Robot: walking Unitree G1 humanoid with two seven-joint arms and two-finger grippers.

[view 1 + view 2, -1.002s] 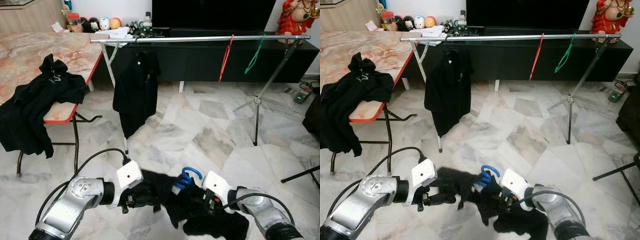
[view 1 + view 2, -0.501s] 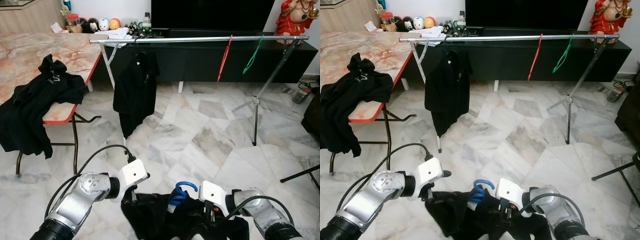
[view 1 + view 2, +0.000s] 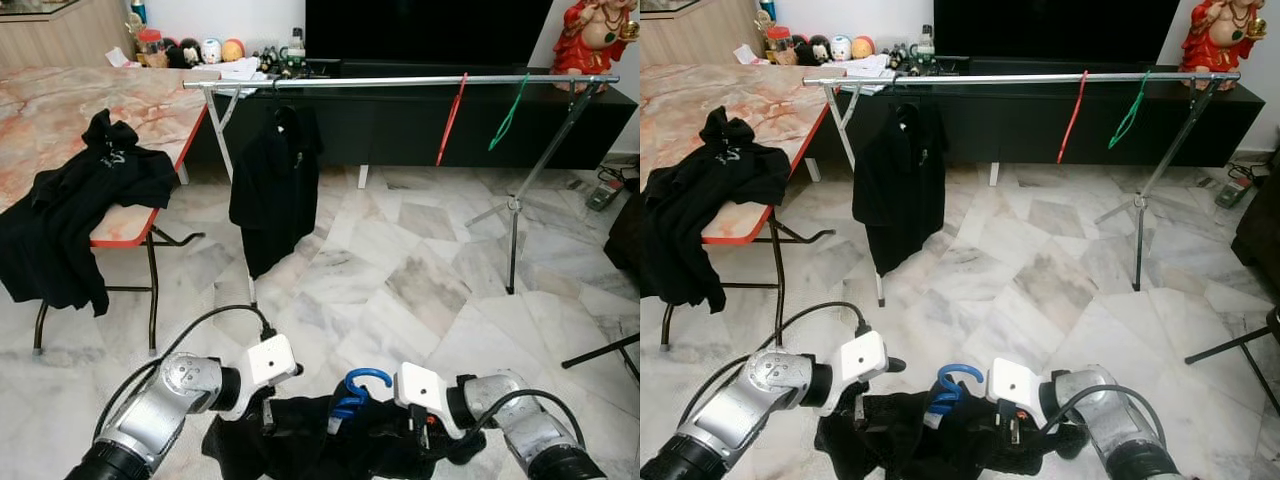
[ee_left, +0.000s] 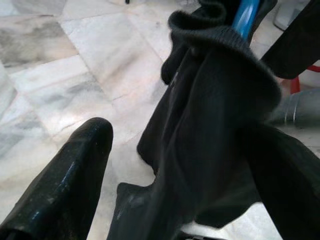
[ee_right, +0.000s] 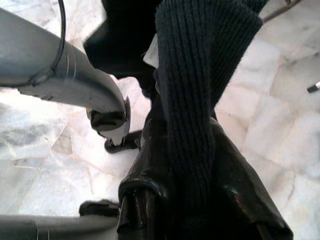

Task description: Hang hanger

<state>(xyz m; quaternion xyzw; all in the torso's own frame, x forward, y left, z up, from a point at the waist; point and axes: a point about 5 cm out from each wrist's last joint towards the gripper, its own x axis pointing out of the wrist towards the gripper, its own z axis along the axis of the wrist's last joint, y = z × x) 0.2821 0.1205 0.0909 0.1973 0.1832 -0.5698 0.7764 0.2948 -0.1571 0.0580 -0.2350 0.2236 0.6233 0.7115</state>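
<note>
At the bottom centre of the head view I see both of my silver arms bent inward, forearms angled toward each other low over the marble floor (image 3: 400,270). Between them hangs a black garment (image 3: 300,445) draped on a blue hanger (image 3: 352,392), whose hook curls up just above the cloth.

My right gripper (image 5: 192,165) is clenched on a ribbed fold of the garment; the wrist view shows the knit pressed between its two black fingers. My left gripper (image 3: 268,412) points down at the garment's left edge. In its wrist view one black finger (image 4: 65,175) stands apart from the cloth, with floor visible between them, so it looks released.

Across the upper part of the frame runs a metal clothes rail (image 3: 400,80). A black shirt (image 3: 272,190) hangs near its left end; a red hanger (image 3: 449,122) and a green hanger (image 3: 508,112) hang toward the right. At the left, another black garment (image 3: 75,215) lies over a marble-topped table (image 3: 60,110).
</note>
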